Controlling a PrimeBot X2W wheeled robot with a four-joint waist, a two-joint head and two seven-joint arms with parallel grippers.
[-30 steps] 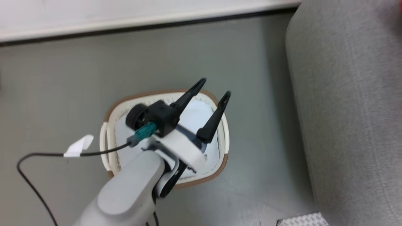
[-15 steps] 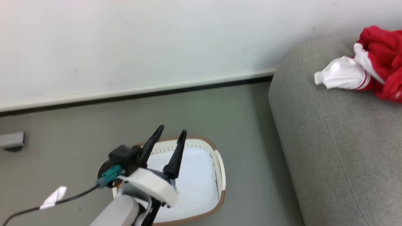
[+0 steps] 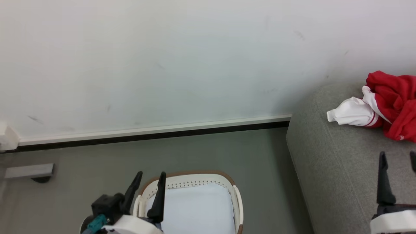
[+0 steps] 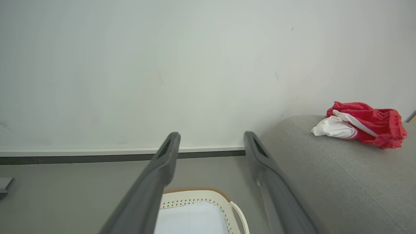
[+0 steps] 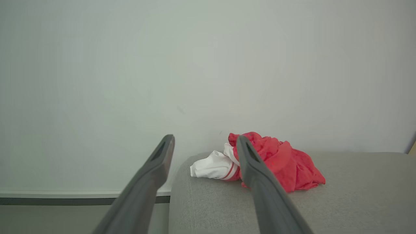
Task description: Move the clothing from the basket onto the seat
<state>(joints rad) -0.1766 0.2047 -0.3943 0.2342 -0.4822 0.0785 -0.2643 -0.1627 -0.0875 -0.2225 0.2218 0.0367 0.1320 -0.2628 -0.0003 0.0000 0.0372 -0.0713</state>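
Note:
The clothing point(image 3: 395, 104), a crumpled red garment with a white striped cuff, lies on the seat point(image 3: 338, 175), a grey sofa at the right. It also shows in the left wrist view point(image 4: 369, 128) and the right wrist view point(image 5: 282, 162). The cream basket point(image 3: 195, 177) with a brown rim stands on the floor left of the seat, holding only a pale blue-white liner point(image 3: 195, 208). My left gripper point(image 3: 151, 175) hovers open and empty over the basket's left side. My right gripper point(image 3: 397, 154) stands open and empty above the seat, short of the clothing.
A white wall with a pale baseboard point(image 3: 156, 131) runs behind the basket and the seat. Grey floor lies between them. A small grey block point(image 3: 29, 170) sits on the floor at the far left.
The head camera has tilted up, so the wall and the clothing on the seat came into view. My left gripper has risen but is still over the basket. My right gripper now shows at the lower right.

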